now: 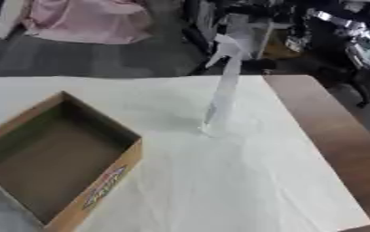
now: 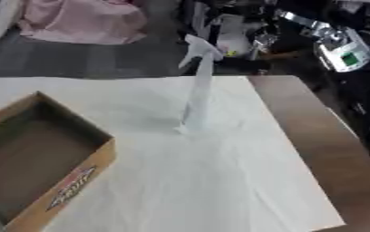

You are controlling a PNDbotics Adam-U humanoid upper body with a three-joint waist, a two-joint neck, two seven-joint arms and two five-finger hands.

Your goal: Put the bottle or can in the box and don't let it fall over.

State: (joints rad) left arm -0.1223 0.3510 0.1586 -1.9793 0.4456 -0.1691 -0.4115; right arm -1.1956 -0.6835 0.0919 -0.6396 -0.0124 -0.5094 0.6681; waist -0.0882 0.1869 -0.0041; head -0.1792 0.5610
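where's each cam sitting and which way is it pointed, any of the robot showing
Left eye view: sits in the robot's head, looks down and forward at the white-covered table, with the spray bottle upright and the open cardboard box lower left; neither hand shows.
Right eye view: same head, set slightly to the right, same downward look; the bottle and box fall further left in the picture, more of the bare wooden table edge shows; neither hand shows.
Shared: table, bottle, empty box and the cluttered floor beyond.
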